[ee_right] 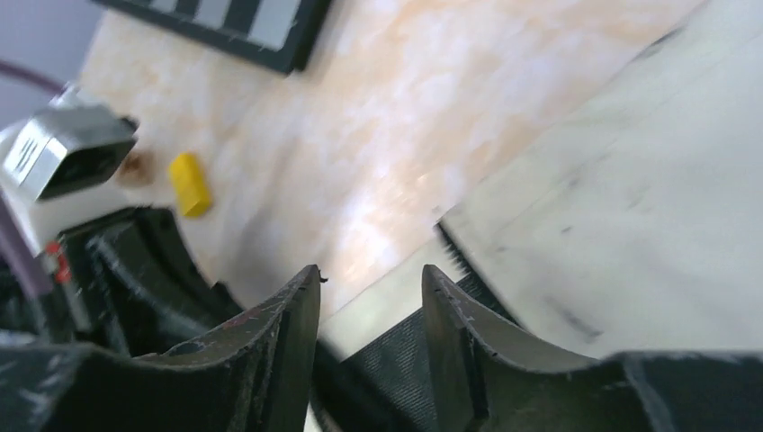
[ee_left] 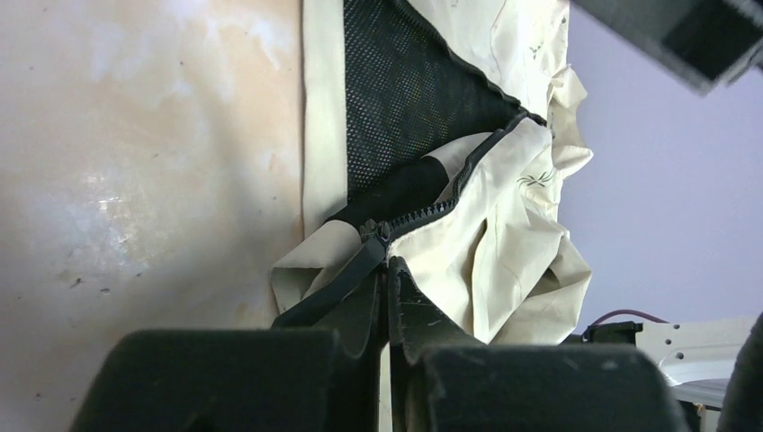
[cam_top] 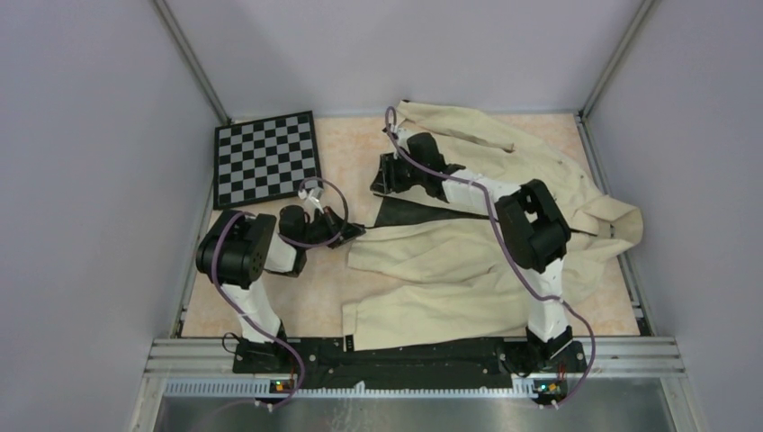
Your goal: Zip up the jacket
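The cream jacket [cam_top: 450, 261] lies spread over the middle and right of the table, its front partly open with dark mesh lining [cam_top: 414, 213] showing. My left gripper [cam_top: 353, 230] is at the jacket's left edge. In the left wrist view it [ee_left: 389, 263] is shut on the bottom end of the dark zipper, just below the slider [ee_left: 373, 230]. A dark starburst mark [ee_left: 537, 177] shows on the cloth. My right gripper [cam_top: 385, 175] is over the open flap. In the right wrist view it [ee_right: 371, 274] is open and empty above the lining [ee_right: 405, 351].
A black-and-white chessboard [cam_top: 266, 157] lies at the back left, and its edge shows in the right wrist view [ee_right: 234, 22]. A small yellow piece [ee_right: 191, 183] lies on the table near the left arm. Grey walls enclose the table on three sides.
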Controlling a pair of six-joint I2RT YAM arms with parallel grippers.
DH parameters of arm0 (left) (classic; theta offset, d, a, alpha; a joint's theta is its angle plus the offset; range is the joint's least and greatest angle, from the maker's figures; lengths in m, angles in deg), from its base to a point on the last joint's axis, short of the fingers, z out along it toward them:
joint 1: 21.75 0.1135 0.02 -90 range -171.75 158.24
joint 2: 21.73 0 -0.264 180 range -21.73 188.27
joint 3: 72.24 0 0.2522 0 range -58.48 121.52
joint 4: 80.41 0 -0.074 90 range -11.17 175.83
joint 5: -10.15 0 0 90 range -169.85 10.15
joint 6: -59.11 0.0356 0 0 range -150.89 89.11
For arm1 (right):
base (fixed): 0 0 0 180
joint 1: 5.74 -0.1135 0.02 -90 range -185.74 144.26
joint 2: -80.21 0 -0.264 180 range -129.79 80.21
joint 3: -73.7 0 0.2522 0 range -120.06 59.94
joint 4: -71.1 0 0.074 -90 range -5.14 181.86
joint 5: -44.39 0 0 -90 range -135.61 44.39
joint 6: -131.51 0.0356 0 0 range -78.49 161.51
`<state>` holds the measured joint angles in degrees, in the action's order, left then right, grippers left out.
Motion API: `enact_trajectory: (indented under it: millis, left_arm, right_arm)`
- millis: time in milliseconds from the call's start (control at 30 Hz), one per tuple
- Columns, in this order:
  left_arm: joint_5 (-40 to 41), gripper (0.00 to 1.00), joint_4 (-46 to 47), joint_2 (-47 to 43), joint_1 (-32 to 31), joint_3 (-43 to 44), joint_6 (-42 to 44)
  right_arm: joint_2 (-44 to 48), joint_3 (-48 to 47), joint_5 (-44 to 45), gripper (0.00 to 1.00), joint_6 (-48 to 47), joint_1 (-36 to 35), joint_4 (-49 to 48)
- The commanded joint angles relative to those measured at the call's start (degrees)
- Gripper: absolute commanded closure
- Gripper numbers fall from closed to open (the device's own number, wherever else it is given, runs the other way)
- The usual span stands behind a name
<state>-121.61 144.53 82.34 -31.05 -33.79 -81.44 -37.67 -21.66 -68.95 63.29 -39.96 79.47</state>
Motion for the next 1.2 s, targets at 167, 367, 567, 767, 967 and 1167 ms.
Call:
enact_trajectory:
  millis: [167, 367, 567, 767, 967, 1167]
  left_arm:
    - [-2.65, 1.0, 10.12, 4.03, 0.03, -0.04, -6.2]
    - [-5.11, 1.0, 8.88, 4.96, -0.1, 1.77, -7.26]
    - [-6.62, 1.0, 7.38, 4.55, -0.1, 2.5, -7.88]
    - [-6.89, 1.0, 5.86, 3.94, -0.18, 2.35, -7.6]
    - [-7.59, 1.0, 6.5, 4.68, -0.22, 2.46, -6.93]
    - [-8.42, 1.0, 7.13, 5.56, -0.24, 3.21, -6.15]
  right_arm:
    - [-11.07, -18.68, 18.37, 0.5, -12.94, 0.16, 16.97]
    - [-14.62, -22.87, 21.43, 0.47, -18.25, -0.11, 20.96]
    - [-20.68, -26.68, 25.36, 0.5, -21.43, -1.81, 24.1]
    - [-25.49, -31.51, 31.71, 0.59, -25.83, -4.65, 26.68]
    - [-24.7, -32.36, 30.0, 0.83, -25.21, -4.72, 26.32]
    - [-21.6, -31.89, 25.61, 1.0, -24.94, -4.72, 24.96]
